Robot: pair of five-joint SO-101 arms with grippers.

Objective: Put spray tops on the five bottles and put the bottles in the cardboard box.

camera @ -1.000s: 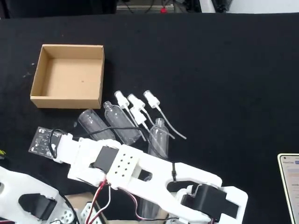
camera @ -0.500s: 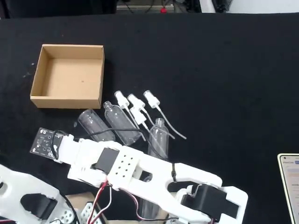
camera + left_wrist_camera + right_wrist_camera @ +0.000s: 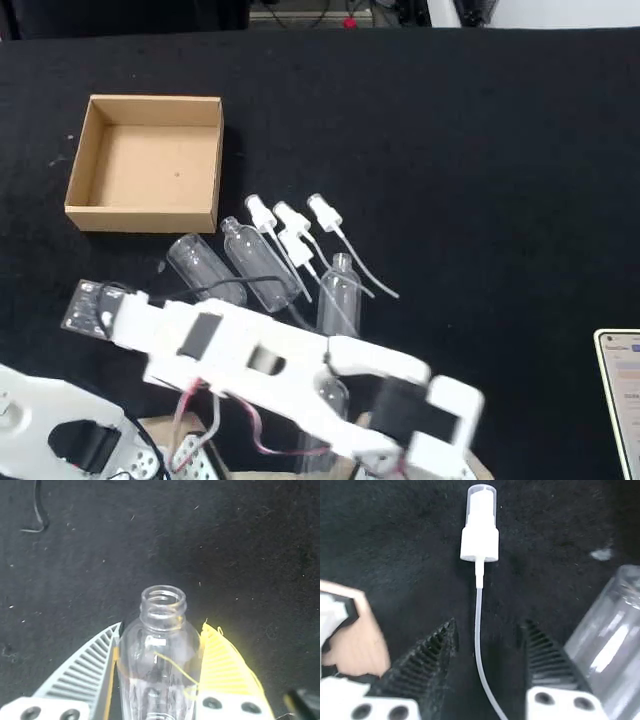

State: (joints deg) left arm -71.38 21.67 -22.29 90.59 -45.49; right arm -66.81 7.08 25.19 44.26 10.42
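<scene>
While left claw (image 3: pixel 161 628) clamps a bottle (image 3: pixel 163 607) neck-forward, right claw (image 3: pixel 488 626) gapes astride a spray top (image 3: pixel 480 532).

Black table (image 3: pixel 480 130), cables (image 3: pixel 300 14) beyond

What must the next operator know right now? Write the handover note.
Left gripper: shut on an uncapped bottle.
Right gripper: open, with a spray top lying on the table, its tube running between the fingers, not gripped.
Cardboard box: no bottles inside.
Three bare bottles lie near it beside loose tops.
Done: no top fitted on any bottle in view, nothing boxed.
Left: fit the tops, then box the bottles.
</scene>
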